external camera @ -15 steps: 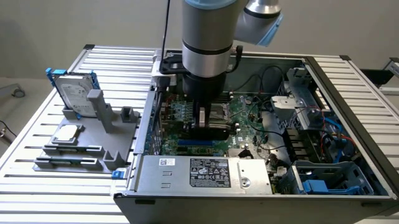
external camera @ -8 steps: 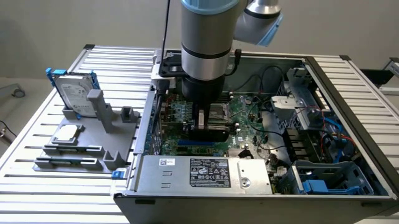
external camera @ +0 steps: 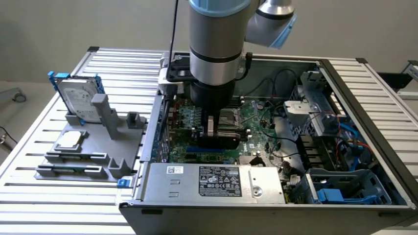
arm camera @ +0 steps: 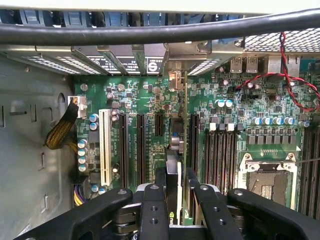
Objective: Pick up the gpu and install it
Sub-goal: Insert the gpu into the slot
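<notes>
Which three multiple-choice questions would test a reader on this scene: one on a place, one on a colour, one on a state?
1. Where is the hard drive? A in the grey holder beside the case; B inside the case; C on the floor.
2. What colour is its frame? A red; B yellow; C blue.
3. How is the gpu? A lying flat; B held edge-on by the end effector; C in the holder.
Key: 1 A, it stands in the holder. 2 C, blue edges surround the drive. 3 B, it is clamped over the motherboard.
</notes>
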Controlling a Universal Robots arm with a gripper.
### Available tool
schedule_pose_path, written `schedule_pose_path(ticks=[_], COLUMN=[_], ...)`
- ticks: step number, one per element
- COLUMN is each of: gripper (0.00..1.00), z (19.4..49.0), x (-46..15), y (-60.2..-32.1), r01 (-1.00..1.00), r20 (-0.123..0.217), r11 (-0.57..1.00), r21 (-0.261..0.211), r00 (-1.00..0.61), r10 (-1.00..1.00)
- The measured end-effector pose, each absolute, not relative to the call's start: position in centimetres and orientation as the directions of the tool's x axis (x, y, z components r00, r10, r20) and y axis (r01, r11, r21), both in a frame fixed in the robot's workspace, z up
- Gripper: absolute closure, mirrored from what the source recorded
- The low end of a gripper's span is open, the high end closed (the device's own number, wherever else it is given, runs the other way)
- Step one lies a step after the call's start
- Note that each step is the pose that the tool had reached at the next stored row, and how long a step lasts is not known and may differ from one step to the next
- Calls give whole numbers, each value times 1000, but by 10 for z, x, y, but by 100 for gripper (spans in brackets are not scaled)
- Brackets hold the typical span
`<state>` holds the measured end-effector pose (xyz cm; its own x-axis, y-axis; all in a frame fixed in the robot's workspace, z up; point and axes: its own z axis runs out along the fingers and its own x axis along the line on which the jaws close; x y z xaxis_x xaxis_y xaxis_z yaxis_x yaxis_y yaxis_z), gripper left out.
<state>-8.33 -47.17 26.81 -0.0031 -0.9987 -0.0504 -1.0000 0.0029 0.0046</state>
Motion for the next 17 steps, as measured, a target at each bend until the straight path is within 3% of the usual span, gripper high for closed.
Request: schedule_pose_path(ticks=[17], gripper=[74], z=[264], x=[-86], y=[-472], r01=[-1000], r20=[-50], r11=[2], r21=[5], r00=[-2], r10=[-999])
